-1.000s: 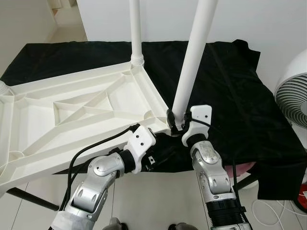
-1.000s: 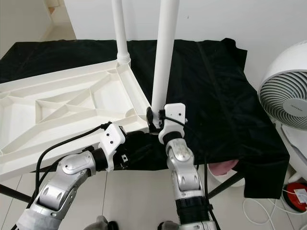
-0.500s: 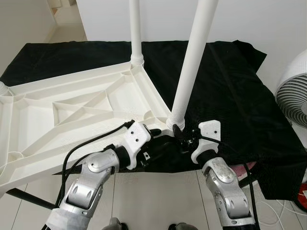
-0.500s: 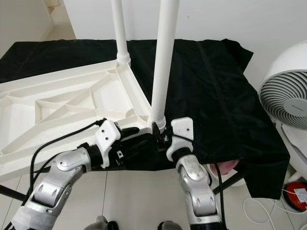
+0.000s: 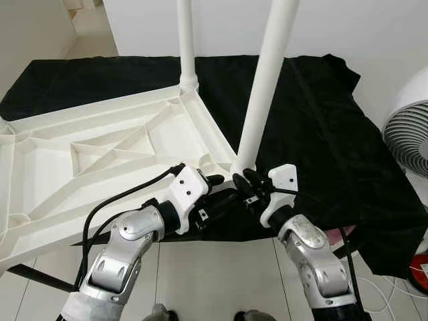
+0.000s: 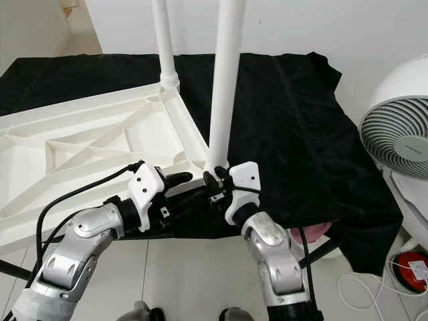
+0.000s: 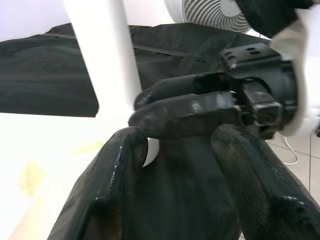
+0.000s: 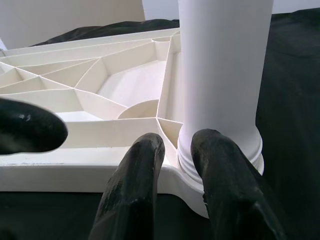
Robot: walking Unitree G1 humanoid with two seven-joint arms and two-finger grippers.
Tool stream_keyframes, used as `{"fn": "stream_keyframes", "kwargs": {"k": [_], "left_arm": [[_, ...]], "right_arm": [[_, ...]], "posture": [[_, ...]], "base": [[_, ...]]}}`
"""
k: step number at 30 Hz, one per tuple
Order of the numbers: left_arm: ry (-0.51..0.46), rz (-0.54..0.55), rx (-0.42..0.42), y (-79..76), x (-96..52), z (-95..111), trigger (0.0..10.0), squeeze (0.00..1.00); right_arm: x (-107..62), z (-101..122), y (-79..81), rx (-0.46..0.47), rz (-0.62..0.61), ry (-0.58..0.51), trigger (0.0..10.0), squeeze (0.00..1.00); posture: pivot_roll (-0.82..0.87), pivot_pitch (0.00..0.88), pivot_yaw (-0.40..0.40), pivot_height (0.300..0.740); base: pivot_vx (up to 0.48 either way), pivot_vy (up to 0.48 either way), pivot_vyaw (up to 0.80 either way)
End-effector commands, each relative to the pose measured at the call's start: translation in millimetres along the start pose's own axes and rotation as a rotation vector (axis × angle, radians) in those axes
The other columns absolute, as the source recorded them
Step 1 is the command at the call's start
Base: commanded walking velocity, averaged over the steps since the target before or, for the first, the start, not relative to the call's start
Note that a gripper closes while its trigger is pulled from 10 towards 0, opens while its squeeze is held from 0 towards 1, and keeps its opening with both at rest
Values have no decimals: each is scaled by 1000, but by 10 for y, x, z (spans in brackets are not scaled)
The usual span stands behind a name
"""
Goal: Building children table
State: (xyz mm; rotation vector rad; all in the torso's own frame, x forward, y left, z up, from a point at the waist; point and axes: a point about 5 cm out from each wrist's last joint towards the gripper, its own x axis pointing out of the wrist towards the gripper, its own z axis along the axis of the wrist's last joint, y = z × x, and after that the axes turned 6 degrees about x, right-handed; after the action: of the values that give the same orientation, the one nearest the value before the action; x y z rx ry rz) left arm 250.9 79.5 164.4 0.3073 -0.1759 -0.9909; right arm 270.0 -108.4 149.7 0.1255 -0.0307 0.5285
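Note:
A white children's table top point(image 5: 100, 157) lies upside down on a black cloth point(image 5: 314, 114). Two white legs stand up from it: a far leg point(image 5: 185, 40) and a near leg point(image 5: 262, 93) at the front corner. My right gripper point(image 5: 245, 180) sits at the foot of the near leg. Its fingers point(image 8: 135, 195) are a little apart with nothing between them, and one tip touches the leg's collar point(image 8: 220, 145). My left gripper point(image 5: 217, 190) is open at the same corner, just left of the right one, and holds nothing.
A white fan point(image 5: 409, 134) stands at the right, past the cloth's edge. Something pink point(image 5: 338, 234) shows under the cloth's front hem, and a red thing point(image 6: 411, 271) lies on the tiled floor point(image 5: 214, 281) at the lower right.
My right gripper has let go of the near leg's foot, dropped back, and returned close to it. My left gripper has barely moved and is still near the corner.

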Motion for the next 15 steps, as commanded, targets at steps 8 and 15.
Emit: {"fn": "stream_keyframes", "kwargs": {"k": [8, 15], "left_arm": [[4, 24, -14, -42, 4, 20, 10000, 0], [50, 37, -11, -59, 19, -35, 10000, 0]], "right_arm": [[179, 50, -281, -41, -1, 5, 10000, 0], [337, 189, -643, -81, -98, -28, 10000, 0]], "posture": [[-66, 87, 32, 740], [-62, 85, 43, 740]], "base": [[0, 0, 0], [0, 0, 0]]}}
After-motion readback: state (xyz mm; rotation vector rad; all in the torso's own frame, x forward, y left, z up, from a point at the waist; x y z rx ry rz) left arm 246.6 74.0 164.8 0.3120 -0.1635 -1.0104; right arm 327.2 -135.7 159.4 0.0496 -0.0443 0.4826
